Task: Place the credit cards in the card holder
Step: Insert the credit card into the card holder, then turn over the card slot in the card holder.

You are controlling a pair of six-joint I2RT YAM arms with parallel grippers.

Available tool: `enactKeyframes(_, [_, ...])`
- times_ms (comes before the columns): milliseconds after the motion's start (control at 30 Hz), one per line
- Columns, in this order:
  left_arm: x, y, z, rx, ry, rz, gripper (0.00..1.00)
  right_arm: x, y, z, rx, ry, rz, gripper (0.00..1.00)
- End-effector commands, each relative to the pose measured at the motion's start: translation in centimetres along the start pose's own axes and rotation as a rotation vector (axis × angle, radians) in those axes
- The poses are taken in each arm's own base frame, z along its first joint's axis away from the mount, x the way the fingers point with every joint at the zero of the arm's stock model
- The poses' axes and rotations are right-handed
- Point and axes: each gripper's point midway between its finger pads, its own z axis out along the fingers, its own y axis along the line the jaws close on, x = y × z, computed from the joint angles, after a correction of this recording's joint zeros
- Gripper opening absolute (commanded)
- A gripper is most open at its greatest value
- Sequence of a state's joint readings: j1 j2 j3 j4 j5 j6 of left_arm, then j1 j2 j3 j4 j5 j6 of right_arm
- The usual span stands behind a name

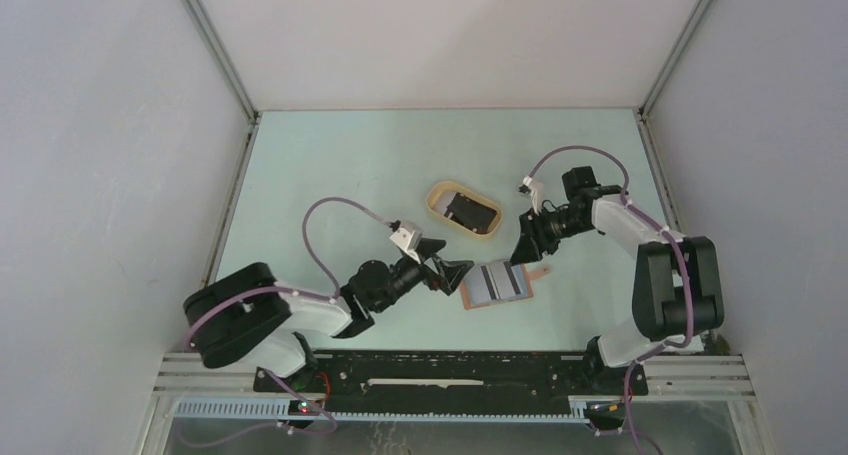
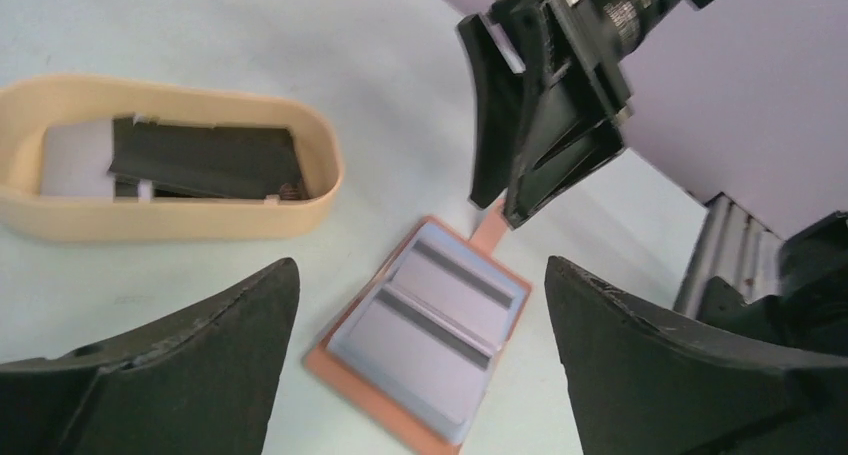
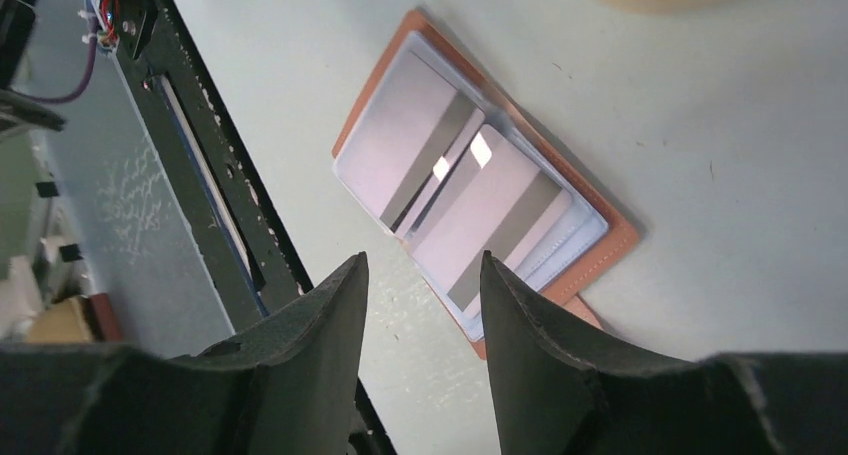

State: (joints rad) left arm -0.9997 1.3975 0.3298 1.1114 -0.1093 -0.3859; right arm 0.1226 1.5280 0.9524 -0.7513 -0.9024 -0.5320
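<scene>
The card holder [image 1: 497,283] lies open on the table, reddish-brown with light blue pockets [image 3: 585,237]. Two whitish credit cards with dark stripes, one [image 3: 405,140] and another [image 3: 500,215], sit in its pockets [image 2: 430,325]. More credit cards, black [image 2: 210,160] and whitish [image 2: 75,160], lie in the beige oval tray [image 1: 436,197]. My left gripper [image 1: 455,272] stands open just left of the holder, its fingers wide apart [image 2: 420,265] with nothing between them. My right gripper [image 1: 525,245] hangs open over the holder's back edge, holding nothing.
The tray's wall [image 2: 170,220] stands a short way behind and left of the holder. The black base rail [image 3: 215,195] runs along the table's near edge, close to the holder. White enclosure walls bound the table on three sides.
</scene>
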Motion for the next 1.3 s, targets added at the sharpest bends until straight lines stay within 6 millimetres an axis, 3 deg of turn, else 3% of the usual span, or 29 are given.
enactKeyframes(0, [-2.2,2.0,-0.1,-0.030,-0.168,-0.034,1.00,-0.6,-1.0,0.0,0.028,0.023,0.123,0.54])
enactKeyframes(67, [-1.3,0.8,0.4,0.081,-0.107,-0.079,1.00,-0.3,-1.4,0.4,0.030,0.041,0.146,0.54])
enactKeyframes(200, [-0.2,0.3,1.0,0.135,-0.058,-0.111,0.98,0.2,-2.4,1.0,0.053,0.078,0.189,0.54])
enactKeyframes(400, [1.9,-0.7,2.0,0.189,0.024,-0.204,0.84,0.9,-3.1,1.8,0.050,0.125,0.243,0.52])
enactKeyframes(533, [3.5,-0.4,2.8,0.166,0.087,-0.250,0.70,1.6,-3.4,2.5,0.044,0.167,0.266,0.49])
enactKeyframes(733, [6.0,0.7,3.7,0.070,0.187,-0.316,0.34,2.3,-4.2,2.7,0.061,0.197,0.297,0.47])
enactKeyframes(867, [8.4,1.1,4.0,0.018,0.243,-0.376,0.20,2.6,-4.6,2.8,0.078,0.210,0.305,0.47])
enactKeyframes(1267, [12.1,1.9,4.1,-0.126,0.379,-0.344,0.09,2.9,-4.1,3.2,0.030,0.226,0.335,0.47])
